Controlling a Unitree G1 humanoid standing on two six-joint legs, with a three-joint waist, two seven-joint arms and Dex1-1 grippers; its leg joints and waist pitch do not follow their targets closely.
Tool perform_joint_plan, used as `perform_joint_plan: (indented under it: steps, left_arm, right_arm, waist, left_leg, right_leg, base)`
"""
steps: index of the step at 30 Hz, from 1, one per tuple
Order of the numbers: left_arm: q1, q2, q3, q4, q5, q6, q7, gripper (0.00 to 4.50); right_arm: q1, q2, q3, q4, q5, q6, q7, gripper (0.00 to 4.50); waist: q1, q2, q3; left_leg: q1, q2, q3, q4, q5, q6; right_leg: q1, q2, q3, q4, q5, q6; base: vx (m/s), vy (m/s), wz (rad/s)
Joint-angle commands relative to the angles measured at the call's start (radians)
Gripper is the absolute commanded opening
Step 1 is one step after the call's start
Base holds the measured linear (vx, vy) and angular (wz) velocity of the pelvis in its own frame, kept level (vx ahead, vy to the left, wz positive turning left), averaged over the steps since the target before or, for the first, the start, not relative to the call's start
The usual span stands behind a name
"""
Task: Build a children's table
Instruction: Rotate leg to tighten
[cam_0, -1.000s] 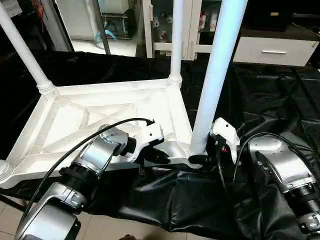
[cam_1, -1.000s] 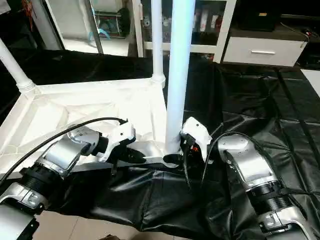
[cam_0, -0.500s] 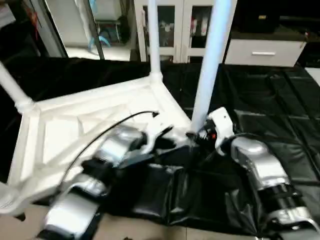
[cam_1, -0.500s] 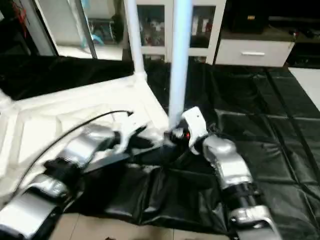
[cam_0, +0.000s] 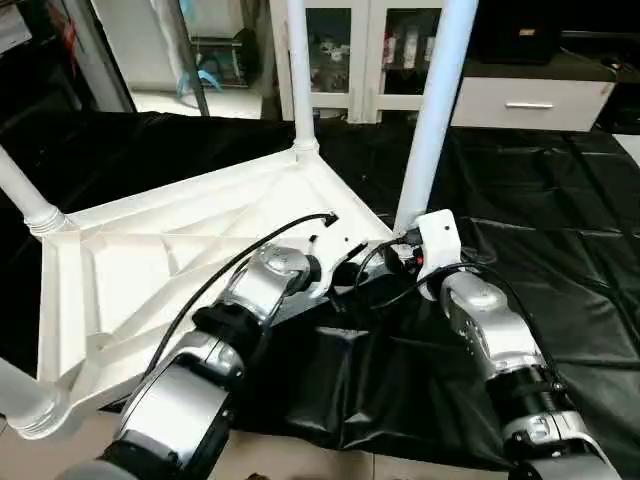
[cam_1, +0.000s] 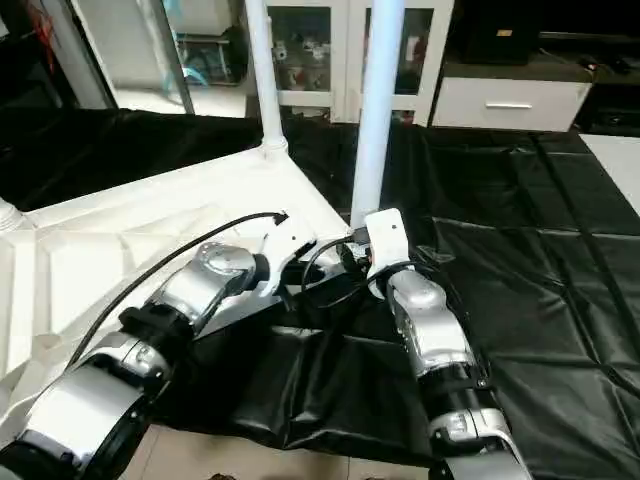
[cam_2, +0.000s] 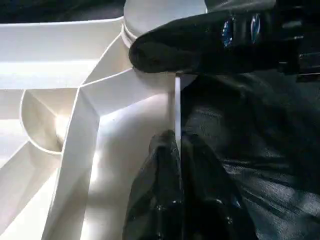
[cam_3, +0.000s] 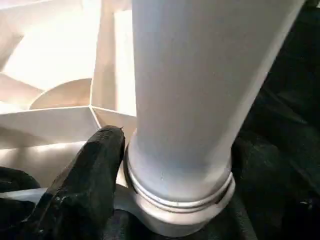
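Note:
The children's table lies upside down on a black sheet. Its white ribbed tabletop (cam_0: 150, 260) carries upright legs at the far corner (cam_0: 298, 80), the left corner (cam_0: 20, 190) and the near left corner (cam_0: 20, 400). A further leg (cam_0: 435, 110) stands in the near right corner socket (cam_3: 175, 200). My left gripper (cam_2: 177, 142) is shut on the tabletop's thin rim (cam_2: 177, 100) just beside that socket. My right gripper (cam_0: 398, 252) sits at the foot of this leg, around its base.
The black sheet (cam_0: 560, 230) covers the floor to the right and in front. White cabinets (cam_0: 350, 50) and a drawer unit (cam_0: 530, 100) stand at the back. A black cable (cam_0: 230, 270) arcs over my left forearm. Tiled floor (cam_0: 300, 465) shows at the near edge.
The whole picture has shifted, so the camera has moved. Both grippers stay at the near right corner, the left still pinching the rim. My right wrist has swung round the leg's foot.

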Motion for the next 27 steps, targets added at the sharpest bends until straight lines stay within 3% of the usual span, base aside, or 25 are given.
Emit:
perform_joint_plan:
  steps: [1, 4, 5, 6, 7, 8, 9, 10, 11, 13, 17, 18, 19, 20, 21, 22, 24, 26, 27]
  left_arm:
    - [-0.017, -0.002, -0.012, 0.033, 0.025, -0.047, 0.024, 0.00]
    - [-0.017, -0.001, -0.021, 0.042, 0.035, -0.079, 0.016, 0.00]
    - [-0.011, 0.005, -0.042, 0.058, 0.053, -0.127, -0.008, 0.00]
    - [-0.010, 0.006, -0.047, 0.062, 0.058, -0.140, -0.014, 0.00]
    - [-0.011, 0.007, -0.054, 0.073, 0.064, -0.173, -0.025, 0.00]
    - [-0.013, 0.005, -0.056, 0.080, 0.064, -0.200, -0.034, 0.00]
    - [-0.015, 0.001, -0.061, 0.088, 0.064, -0.253, -0.050, 0.00]
    - [-0.016, -0.002, -0.063, 0.095, 0.065, -0.284, -0.059, 0.00]
    - [-0.023, -0.017, -0.061, 0.102, 0.061, -0.316, -0.057, 0.00]
    - [-0.029, -0.027, -0.058, 0.108, 0.062, -0.336, -0.044, 0.00]
    - [-0.053, -0.060, -0.032, 0.142, 0.065, -0.397, 0.079, 0.00]
    - [-0.059, -0.067, -0.012, 0.149, 0.048, -0.395, 0.096, 0.00]
    - [-0.067, -0.078, 0.018, 0.157, 0.024, -0.388, 0.116, 0.28]
    - [-0.072, -0.078, 0.051, 0.155, -0.005, -0.397, 0.122, 0.28]
    - [-0.073, -0.077, 0.055, 0.156, -0.008, -0.401, 0.122, 0.44]
    - [-0.076, -0.074, 0.083, 0.155, -0.030, -0.423, 0.126, 0.44]
    - [-0.073, -0.067, 0.105, 0.137, -0.053, -0.423, 0.112, 0.65]
    - [-0.059, -0.047, 0.134, 0.087, -0.091, -0.401, 0.071, 0.75]
    - [-0.054, -0.040, 0.139, 0.073, -0.099, -0.394, 0.060, 0.81]
  right_arm:
    - [0.047, -0.049, 0.034, -0.137, 0.008, 0.078, 0.080, 3.74]
    - [0.083, -0.102, 0.046, -0.228, 0.049, 0.143, 0.184, 3.74]
    - [0.174, -0.253, 0.090, -0.389, 0.093, 0.147, 0.386, 3.74]
    - [0.201, -0.298, 0.100, -0.434, 0.104, 0.140, 0.440, 3.74]
    - [0.237, -0.355, 0.103, -0.481, 0.120, 0.135, 0.504, 3.74]
    - [0.259, -0.391, 0.099, -0.504, 0.131, 0.135, 0.539, 3.74]
    - [0.298, -0.449, 0.087, -0.538, 0.145, 0.128, 0.591, 3.74]
    - [0.319, -0.481, 0.081, -0.558, 0.152, 0.125, 0.614, 3.74]
    - [0.338, -0.501, 0.050, -0.565, 0.154, 0.128, 0.606, 3.74]
    - [0.335, -0.493, 0.029, -0.558, 0.143, 0.135, 0.574, 3.74]
    - [0.320, -0.465, 0.020, -0.573, 0.143, 0.183, 0.525, 3.74]
    - [0.314, -0.457, 0.026, -0.573, 0.141, 0.185, 0.516, 3.74]
    - [0.306, -0.446, 0.033, -0.570, 0.137, 0.188, 0.502, 3.79]
    - [0.287, -0.411, 0.044, -0.572, 0.142, 0.198, 0.479, 3.79]
    - [0.286, -0.408, 0.045, -0.573, 0.144, 0.199, 0.477, 3.80]
    - [0.276, -0.388, 0.050, -0.577, 0.156, 0.201, 0.466, 3.80]
    - [0.265, -0.364, 0.051, -0.573, 0.160, 0.199, 0.450, 3.80]
    - [0.249, -0.332, 0.056, -0.568, 0.157, 0.196, 0.436, 3.80]
    - [0.246, -0.327, 0.058, -0.569, 0.155, 0.195, 0.435, 3.80]
  waist:
    - [0.003, -0.013, -0.058]
    - [0.014, -0.013, -0.062]
    - [0.016, -0.002, -0.064]
    - [0.027, -0.009, -0.065]
    - [0.029, -0.010, -0.065]
    - [0.027, 0.010, -0.069]
    - [0.027, 0.007, -0.070]
    - [0.029, -0.004, -0.070]
    - [0.031, 0.003, -0.071]
    - [0.034, 0.005, -0.070]
    - [0.041, 0.012, -0.068]
    - [0.042, 0.012, -0.069]
    - [0.039, 0.014, -0.069]
    - [0.038, 0.005, -0.071]
    - [0.039, 0.008, -0.072]
    - [0.038, -0.001, -0.074]
    - [0.041, 0.005, -0.078]
    - [0.043, -0.008, -0.078]
    - [0.044, -0.008, -0.078]
  left_leg:
    - [0.017, 0.045, -0.029, -0.087, -0.359, 0.025]
    - [0.016, 0.048, -0.026, -0.084, -0.318, 0.049]
    - [0.011, 0.051, -0.029, -0.082, -0.294, 0.054]
    - [0.018, 0.054, -0.028, -0.078, -0.297, 0.064]
    - [0.022, 0.054, -0.019, -0.072, -0.293, 0.088]
    - [0.001, 0.051, -0.024, -0.070, -0.239, 0.102]
    - [0.002, 0.050, -0.023, -0.066, -0.230, 0.112]
    - [0.005, 0.053, -0.022, -0.062, -0.226, 0.127]
    - [0.002, 0.050, -0.020, -0.058, -0.209, 0.139]
    - [0.001, 0.048, -0.018, -0.055, -0.194, 0.144]
    - [0.012, 0.051, -0.019, -0.059, -0.220, 0.121]
    - [0.012, 0.054, -0.020, -0.060, -0.222, 0.117]
    - [0.008, 0.052, -0.021, -0.060, -0.221, 0.113]
    - [0.002, 0.053, -0.024, -0.062, -0.208, 0.114]
    - [0.001, 0.051, -0.025, -0.061, -0.200, 0.116]
    - [-0.001, 0.051, -0.024, -0.059, -0.186, 0.127]
    - [-0.002, 0.052, -0.023, -0.055, -0.155, 0.140]
    - [-0.005, 0.052, -0.021, -0.052, -0.122, 0.161]
    - [-0.004, 0.052, -0.020, -0.051, -0.117, 0.164]
  right_leg:
    - [0.033, -0.052, 0.031, -0.078, -0.377, -0.160]
    - [0.042, -0.051, 0.035, -0.067, -0.284, -0.172]
    - [0.050, -0.051, 0.033, -0.067, -0.227, -0.174]
    - [0.052, -0.050, 0.035, -0.065, -0.212, -0.170]
    - [0.041, -0.054, 0.042, -0.060, -0.181, -0.193]
    - [0.058, -0.058, 0.037, -0.051, -0.147, -0.206]
    - [0.055, -0.058, 0.035, -0.056, -0.138, -0.207]
    - [0.057, -0.059, 0.037, -0.053, -0.135, -0.220]
    - [0.055, -0.059, 0.035, -0.056, -0.154, -0.226]
    - [0.051, -0.058, 0.032, -0.058, -0.208, -0.227]
    - [0.038, -0.049, 0.029, -0.069, -0.320, -0.192]
    - [0.038, -0.050, 0.030, -0.067, -0.311, -0.193]
    - [0.039, -0.049, 0.028, -0.065, -0.294, -0.196]
    - [0.043, -0.052, 0.027, -0.059, -0.273, -0.197]
    - [0.043, -0.053, 0.027, -0.056, -0.259, -0.199]
    - [0.042, -0.053, 0.027, -0.055, -0.236, -0.201]
    - [0.041, -0.057, 0.027, -0.047, -0.185, -0.222]
    - [0.042, -0.058, 0.027, -0.040, -0.150, -0.232]
    - [0.041, -0.059, 0.028, -0.038, -0.149, -0.234]
  base:
    - [0.000, 0.000, 0.00]
    - [0.000, 0.000, 0.00]
    - [0.000, 0.000, 0.00]
    - [0.054, 0.003, 0.10]
    - [0.054, 0.003, 0.10]
    - [0.054, -0.007, 0.03]
    - [0.000, 0.000, 0.00]
    - [0.000, 0.000, 0.00]
    - [0.000, 0.000, 0.00]
    - [0.000, 0.000, 0.00]
    - [0.000, 0.000, 0.00]
    - [0.000, 0.000, 0.00]
    - [0.000, 0.000, 0.00]
    - [0.000, 0.000, 0.00]
    - [0.000, 0.000, 0.00]
    - [0.000, 0.000, 0.00]
    - [0.000, 0.000, 0.00]
    - [0.000, 0.000, 0.00]
    - [0.000, 0.000, 0.00]
